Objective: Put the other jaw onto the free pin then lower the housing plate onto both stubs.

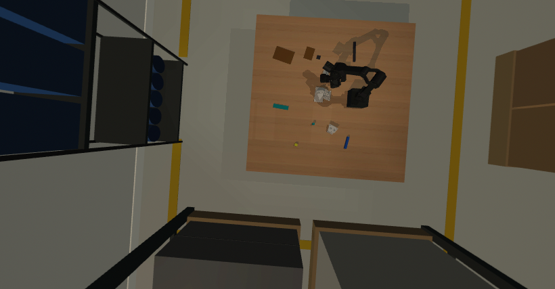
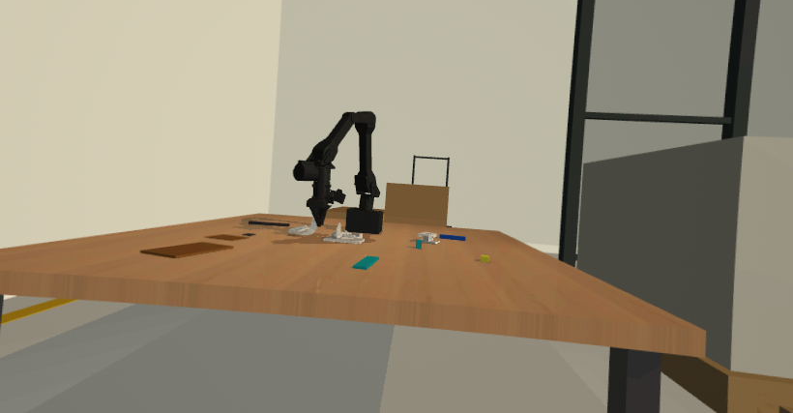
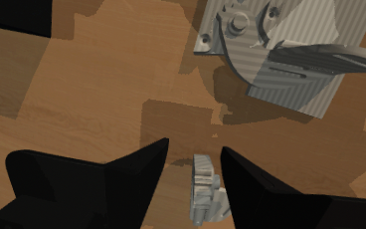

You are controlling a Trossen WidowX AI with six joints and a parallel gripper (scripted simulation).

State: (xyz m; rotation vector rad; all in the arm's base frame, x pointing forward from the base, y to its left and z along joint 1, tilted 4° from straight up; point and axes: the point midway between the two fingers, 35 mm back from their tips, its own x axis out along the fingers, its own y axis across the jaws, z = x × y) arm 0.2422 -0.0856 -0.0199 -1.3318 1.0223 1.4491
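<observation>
My gripper [image 3: 195, 147] [image 2: 318, 224] is open. The loose white jaw [image 3: 202, 186] [image 2: 301, 231] is between its fingers, toothed end up in the wrist view. There is a gap to the left finger; the right finger overlaps part of the view of it. In the exterior view the jaw is low at the tabletop. The white base [image 3: 323, 102] [image 1: 321, 95] [image 2: 343, 238] lies beside the gripper, carrying the fitted jaw [image 3: 241, 57], whose finger part stands up. A separate white part [image 1: 331, 128] [image 2: 426, 237], probably the housing plate, lies farther off.
On the wooden table [image 1: 271, 155] [image 2: 277, 277] are a teal bar [image 1: 280, 106] [image 2: 366, 262], a blue bar [image 1: 346, 142] [image 2: 453, 237], a yellow block [image 1: 296, 145] [image 2: 484, 258], a small teal piece [image 1: 313, 124] [image 2: 419, 244], a black bar [image 1: 354, 51] and two brown plates [image 1: 283, 55] [image 1: 308, 53].
</observation>
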